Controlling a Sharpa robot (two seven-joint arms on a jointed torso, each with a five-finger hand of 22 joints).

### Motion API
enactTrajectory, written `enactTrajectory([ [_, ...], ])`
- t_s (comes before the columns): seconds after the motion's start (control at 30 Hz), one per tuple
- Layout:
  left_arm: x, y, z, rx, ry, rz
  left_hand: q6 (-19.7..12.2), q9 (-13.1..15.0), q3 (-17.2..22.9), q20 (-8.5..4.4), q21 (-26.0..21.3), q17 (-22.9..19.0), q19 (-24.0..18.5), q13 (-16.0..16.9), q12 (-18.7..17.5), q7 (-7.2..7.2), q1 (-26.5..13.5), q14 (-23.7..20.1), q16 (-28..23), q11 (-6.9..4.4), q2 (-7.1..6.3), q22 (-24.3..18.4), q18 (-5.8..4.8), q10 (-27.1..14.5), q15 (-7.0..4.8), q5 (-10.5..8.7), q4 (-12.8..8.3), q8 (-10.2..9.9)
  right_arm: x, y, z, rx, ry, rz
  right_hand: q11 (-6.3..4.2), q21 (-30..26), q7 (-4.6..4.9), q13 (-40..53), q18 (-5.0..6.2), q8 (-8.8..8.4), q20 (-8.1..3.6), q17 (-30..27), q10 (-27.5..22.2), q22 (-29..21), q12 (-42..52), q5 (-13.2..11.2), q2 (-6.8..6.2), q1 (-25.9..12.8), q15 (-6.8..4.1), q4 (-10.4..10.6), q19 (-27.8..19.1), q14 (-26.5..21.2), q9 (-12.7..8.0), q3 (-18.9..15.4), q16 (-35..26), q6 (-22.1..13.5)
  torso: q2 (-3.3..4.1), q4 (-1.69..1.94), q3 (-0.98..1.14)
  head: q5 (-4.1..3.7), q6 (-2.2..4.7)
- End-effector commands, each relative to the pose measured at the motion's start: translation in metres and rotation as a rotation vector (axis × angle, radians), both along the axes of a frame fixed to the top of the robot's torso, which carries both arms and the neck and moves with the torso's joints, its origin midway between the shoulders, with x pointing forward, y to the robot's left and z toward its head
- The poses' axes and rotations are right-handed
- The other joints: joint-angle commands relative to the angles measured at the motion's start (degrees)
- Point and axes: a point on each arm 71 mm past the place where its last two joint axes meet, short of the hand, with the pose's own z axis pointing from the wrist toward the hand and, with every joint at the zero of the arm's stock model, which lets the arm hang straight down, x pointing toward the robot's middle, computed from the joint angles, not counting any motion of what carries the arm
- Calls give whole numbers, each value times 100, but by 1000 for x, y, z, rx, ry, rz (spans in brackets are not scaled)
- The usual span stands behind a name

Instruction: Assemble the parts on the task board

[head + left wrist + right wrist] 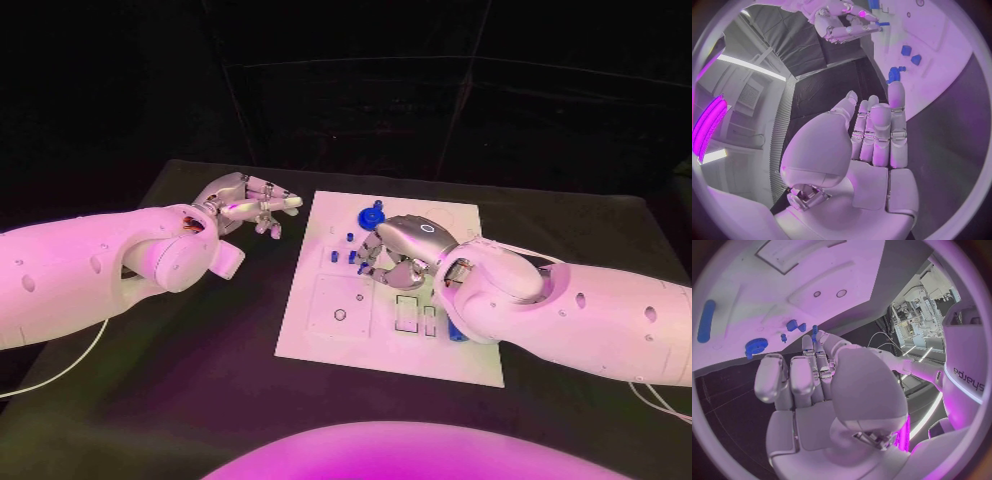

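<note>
Black table [173, 400] fills the space in front of the robot, with the white task board [433, 345] lying at its centre. Over the table's bare top at about ten o'clock from the board, the left hand [248, 205] hangs just off the board's edge; its fingers are partly bent and close together, with nothing in them, as the left wrist view shows [879, 135]. The right hand [401, 250] is over the upper middle of the board, fingers curled downward. From the right wrist view [811, 380] the fingers are bent in side by side, and I cannot tell whether they grip anything. Several small blue parts sit on the board: a round toothed part [369, 217] near twelve o'clock, a few little pegs [335, 256] just left of the right hand, and a long blue bar [706, 321] further off on the board.
</note>
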Motion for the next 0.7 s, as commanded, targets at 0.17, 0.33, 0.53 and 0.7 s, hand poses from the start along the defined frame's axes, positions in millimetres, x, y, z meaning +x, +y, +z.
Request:
enactTrajectory([
  [0.17, 5, 5, 9, -136, -79, 99, -49, -12, -158, 41, -75, -68, -19, 0, 95, 6, -171, -48, -63, 28, -45, -60, 73, -39, 21, -7, 100, 0, -4, 6, -8, -66, -5, 45, -2, 22, 6, 0, -57, 22, -5, 9, 47, 13, -26, -6, 8, -34, -42, 19, 33, 128, 8, 2, 36, 26, 3, -9, 10, 93, -56],
  [0.33, 5, 4, 9, -152, -77, 115, -52, -13, -214, 44, -94, -98, -12, 4, 123, 7, -210, -52, -78, 28, -43, -80, 74, -46, 22, -8, 133, 7, -5, 8, -12, -84, -7, 52, -2, 22, 6, 0, -57, 22, -5, 9, 47, 13, -26, -6, 8, -34, -42, 19, 33, 128, 8, 2, 36, 26, -2, -2, 0, 117, -95],
  [0.53, 5, -1, 11, -199, -89, 103, -63, -15, -307, 48, -127, -152, -8, 11, 169, 10, -264, -69, -106, 31, -20, -113, 74, -69, 25, -8, 192, 16, -6, 10, -17, -101, 5, 59, -2, 27, 6, 0, -58, 21, -6, 14, 48, 21, -28, -11, 15, -31, -43, 18, 37, 130, 8, 4, 40, 26, 2, -2, 4, 174, -124],
  [0.7, 6, -5, 12, -220, -98, 95, -68, -17, -314, 49, -133, -181, -8, 11, 174, 10, -260, -80, -120, 31, -13, -118, 74, -75, 26, -6, 194, 15, -8, 11, -19, -110, 16, 67, -2, 27, 6, 0, -58, 21, -6, 14, 48, 21, -28, -11, 15, -31, -43, 18, 37, 130, 8, 4, 40, 26, -6, -7, 6, 202, -153],
])
